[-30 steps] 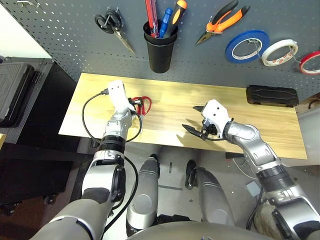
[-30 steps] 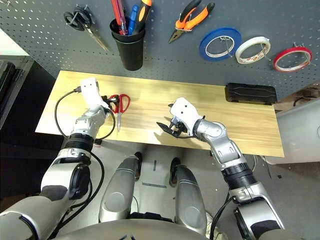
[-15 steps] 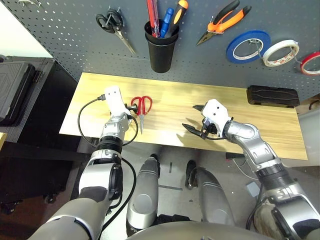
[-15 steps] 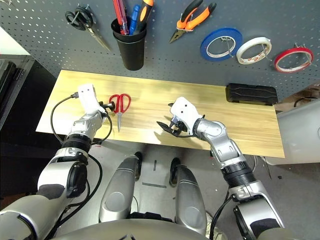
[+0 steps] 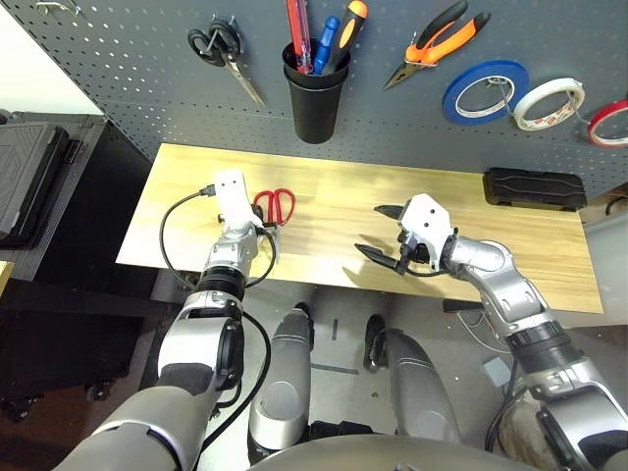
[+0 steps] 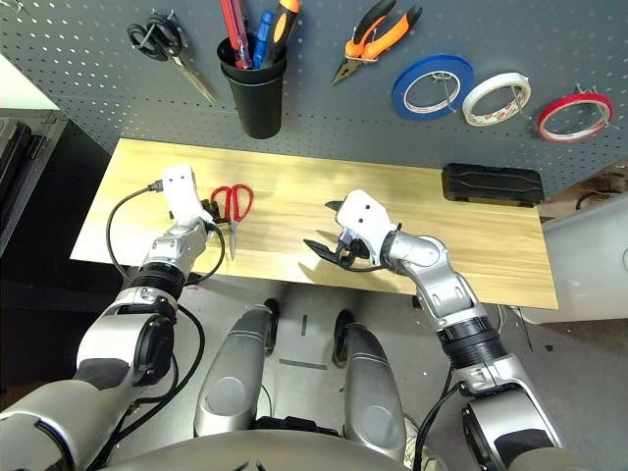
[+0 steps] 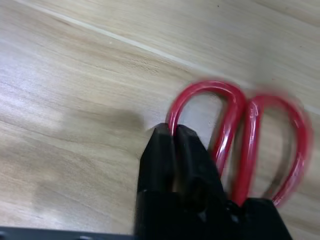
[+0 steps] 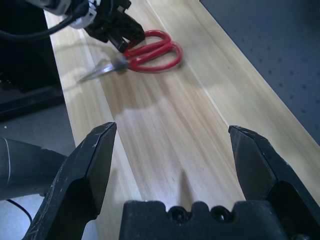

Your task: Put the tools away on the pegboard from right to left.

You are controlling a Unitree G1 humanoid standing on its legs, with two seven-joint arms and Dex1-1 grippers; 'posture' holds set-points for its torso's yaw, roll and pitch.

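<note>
The red-handled scissors lie flat on the wooden table, blades toward the front edge. My left gripper is shut, its tips pinching the rim of one handle loop. My right gripper hovers open over the table's middle with nothing between its fingers. On the pegboard hang the orange-and-black pliers and the red tape ring. The red-handled screwdriver stands in the black cup.
Black-handled scissors hang at the pegboard's left. Blue tape and white tape hang between the pliers and the red ring. A flat black case lies at the table's back right. A dark cabinet stands left of the table.
My left gripper drew away leftward from the scissors, then came back right to the handle loop. The scissors stayed on the table. My right gripper shifted slightly.
</note>
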